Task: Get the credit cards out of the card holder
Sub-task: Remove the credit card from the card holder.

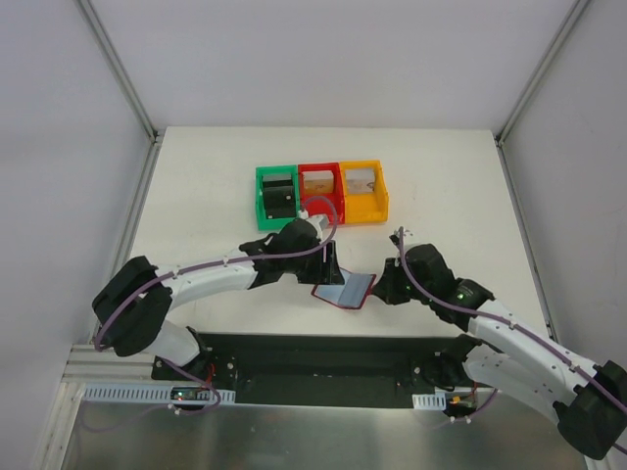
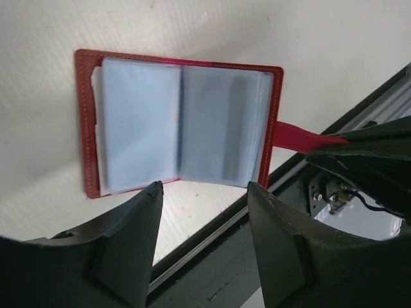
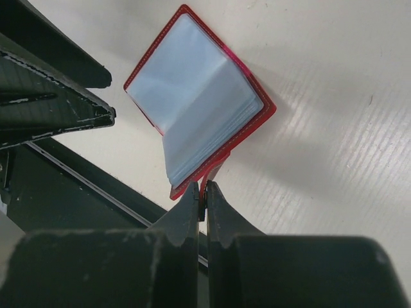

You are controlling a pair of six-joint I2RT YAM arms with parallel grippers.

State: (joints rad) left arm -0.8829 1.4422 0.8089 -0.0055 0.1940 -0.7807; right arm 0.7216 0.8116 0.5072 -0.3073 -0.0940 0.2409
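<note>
Right gripper (image 3: 202, 192) pinches card holder (image 3: 192, 106) by its tab (image 3: 216, 171); left gripper (image 2: 202, 190) part-open, empty.

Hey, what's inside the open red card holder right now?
The card holder is open, showing stacked cloudy grey-blue sleeves. A darker rectangle shows through the right page, maybe a card. The sleeves cover anything else tucked in them.

arms (image 1: 211, 279) white, joints (image 1: 132, 299) black | cables (image 1: 206, 264) purple | left gripper (image 2: 205, 187) black
</note>
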